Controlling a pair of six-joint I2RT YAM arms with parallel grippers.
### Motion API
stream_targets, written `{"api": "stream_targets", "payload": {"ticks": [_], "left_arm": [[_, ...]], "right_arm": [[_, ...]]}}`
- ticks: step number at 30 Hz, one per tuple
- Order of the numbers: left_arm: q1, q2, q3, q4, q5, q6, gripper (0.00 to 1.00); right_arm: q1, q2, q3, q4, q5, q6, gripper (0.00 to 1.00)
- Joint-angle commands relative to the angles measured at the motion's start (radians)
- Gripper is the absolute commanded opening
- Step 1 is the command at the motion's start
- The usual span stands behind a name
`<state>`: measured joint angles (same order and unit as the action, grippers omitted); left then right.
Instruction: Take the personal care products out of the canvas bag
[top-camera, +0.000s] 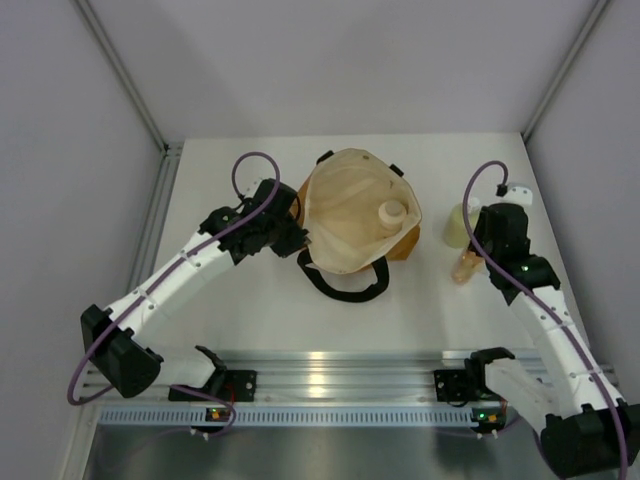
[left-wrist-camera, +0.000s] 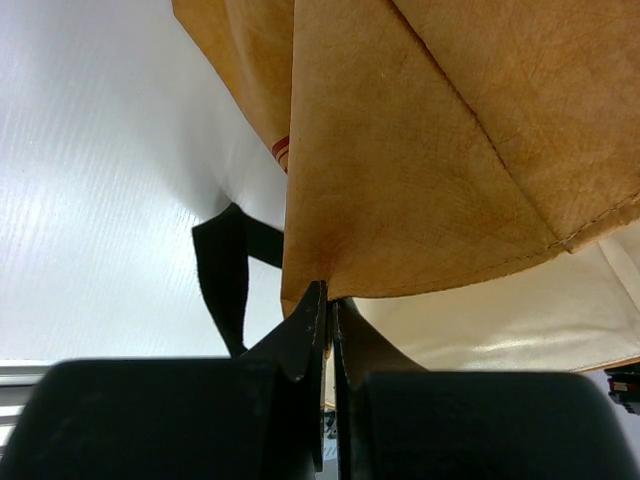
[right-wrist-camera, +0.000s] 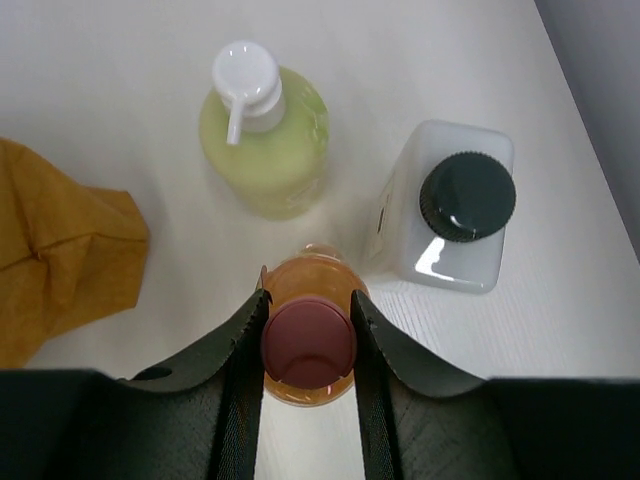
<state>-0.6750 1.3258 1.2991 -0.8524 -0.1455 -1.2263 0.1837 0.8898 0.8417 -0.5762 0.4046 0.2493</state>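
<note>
Little lettering can be read: the canvas bag (top-camera: 345, 200) shows only a sliver of its reddish print (left-wrist-camera: 281, 152) in the left wrist view, and a small mark on the side of the white bottle (right-wrist-camera: 450, 240) is too small to read. The bag stands at the middle of the worktop (top-camera: 250, 310) with its mouth wide open, its black handle (top-camera: 345, 285) lying on the near side. The squat cream jar (top-camera: 391, 213) sits inside against the cream lining. The left claw (left-wrist-camera: 328, 295) is pinched fully closed on the bag's rim, with fabric caught between the fingers. To the right of the bag, out on the worktop, three bottles stand close together: the yellow-green bottle (right-wrist-camera: 265, 140) with its white cap, the white bottle with a dark cap beside it, and the slim orange bottle (right-wrist-camera: 308, 345). The right claw (right-wrist-camera: 308, 300) is narrowed onto the orange bottle, its fingers pressed against both sides of the pink cap. The white bottle is nearest the worktop's right edge. Bare worktop lies between the bag and the near rail (top-camera: 330, 365).
</note>
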Motion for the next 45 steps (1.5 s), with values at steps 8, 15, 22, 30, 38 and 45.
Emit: {"api": "stream_targets", "payload": {"ticks": [8, 15, 22, 30, 38, 45], "left_arm": [[-0.001, -0.037, -0.012, 0.027, 0.018, 0.017, 0.0], [-0.001, -0.034, -0.008, 0.027, 0.023, 0.022, 0.0], [-0.001, -0.01, -0.006, 0.03, 0.04, 0.025, 0.0], [-0.001, 0.009, -0.004, 0.03, 0.024, 0.01, 0.0], [-0.003, 0.032, -0.003, 0.052, 0.032, -0.01, 0.0], [-0.001, 0.042, 0.028, 0.049, 0.017, -0.006, 0.0]], "right_arm": [[-0.078, -0.009, -0.049, 0.319, -0.111, -0.054, 0.13], [-0.078, -0.009, 0.025, 0.237, -0.15, -0.088, 0.62], [-0.037, 0.008, 0.273, 0.07, -0.291, -0.076, 0.72], [0.346, 0.107, 0.541, -0.046, -0.262, 0.082, 0.63], [0.612, 0.44, 0.721, -0.171, -0.099, 0.154, 0.6], [0.612, 0.639, 0.844, -0.287, 0.026, 0.137, 0.59]]}}
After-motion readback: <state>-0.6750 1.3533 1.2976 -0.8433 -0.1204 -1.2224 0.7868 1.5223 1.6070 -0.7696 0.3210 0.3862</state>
